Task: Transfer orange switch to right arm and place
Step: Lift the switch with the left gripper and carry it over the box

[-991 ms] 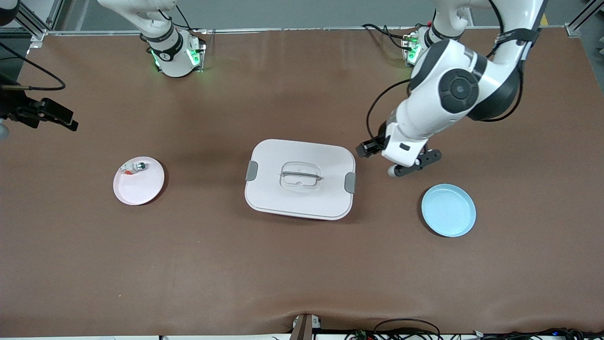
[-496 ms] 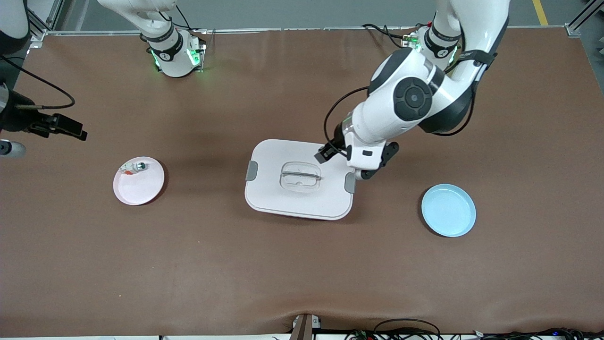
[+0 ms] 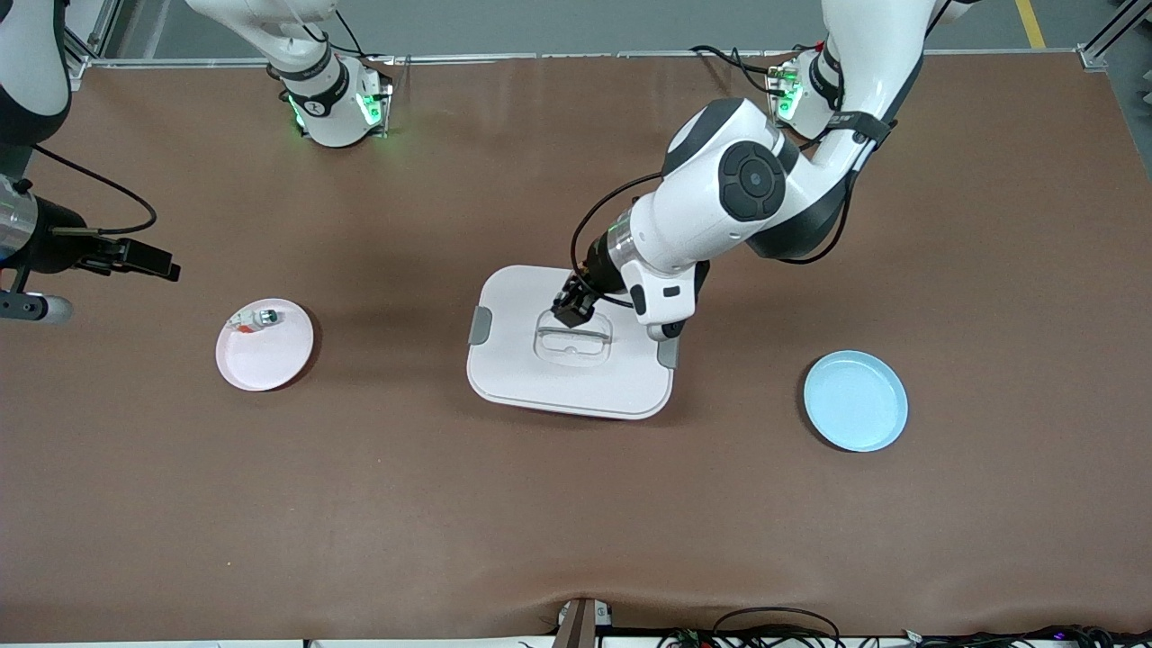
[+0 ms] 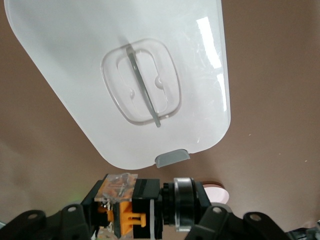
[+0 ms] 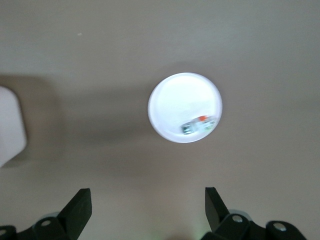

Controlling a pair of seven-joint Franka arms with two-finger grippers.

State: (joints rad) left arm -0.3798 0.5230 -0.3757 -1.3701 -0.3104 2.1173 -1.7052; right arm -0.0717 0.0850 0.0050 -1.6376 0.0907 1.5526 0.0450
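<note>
The orange switch (image 4: 134, 210), black with orange bands and a silvery ring, is clamped sideways between the fingers of my left gripper (image 4: 145, 221). In the front view my left gripper (image 3: 576, 312) hangs over the handle of the white lidded box (image 3: 540, 369). The switch itself is hidden there. My right gripper (image 5: 147, 210) is open and empty, up in the air over bare table beside the pink plate (image 5: 172, 100). Only the right arm's gripper, wrist (image 3: 40, 252) and part of its forearm show in the front view, at the table's right-arm end.
The pink plate (image 3: 270, 360) holds a small white-and-silver switch with a green tip (image 3: 261, 317). A light blue plate (image 3: 855, 400) lies toward the left arm's end. The box has grey latches (image 3: 480, 324) on its two short sides.
My left arm has swung from beside the blue plate to over the lidded box, carrying the switch. My right wrist has shifted a little inward toward the pink plate.
</note>
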